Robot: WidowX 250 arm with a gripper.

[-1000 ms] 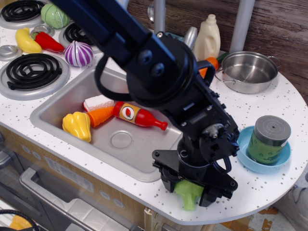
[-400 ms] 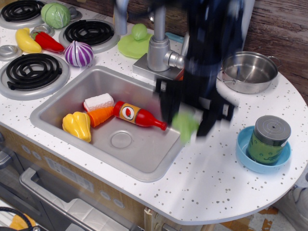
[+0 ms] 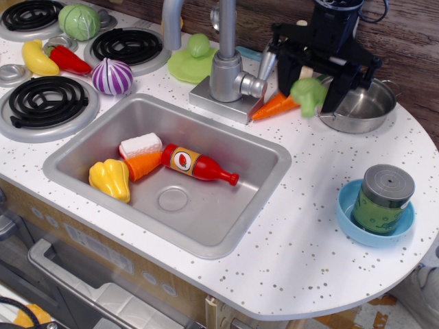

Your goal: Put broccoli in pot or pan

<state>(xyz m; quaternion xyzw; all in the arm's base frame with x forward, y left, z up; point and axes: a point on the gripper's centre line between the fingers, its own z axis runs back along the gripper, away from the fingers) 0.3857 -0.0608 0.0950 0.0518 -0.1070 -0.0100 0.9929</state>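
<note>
My black gripper point(image 3: 310, 90) hangs at the back right of the counter, shut on the light-green toy broccoli point(image 3: 309, 93), which it holds above the counter. The shiny steel pot point(image 3: 361, 107) with small side handles stands just to the right of the broccoli, partly hidden behind my right finger. The broccoli is level with the pot's left rim, not inside it.
An orange carrot point(image 3: 274, 107) lies left of the broccoli by the faucet base point(image 3: 226, 79). A blue bowl point(image 3: 350, 221) with a can point(image 3: 385, 197) stands front right. The sink point(image 3: 226, 226) holds a red bottle point(image 3: 199, 164), yellow pepper and other toys. Burners and vegetables sit at the left.
The gripper has lifted the broccoli from the counter's front edge and carried it back and to the right, up to the left side of the pot.
</note>
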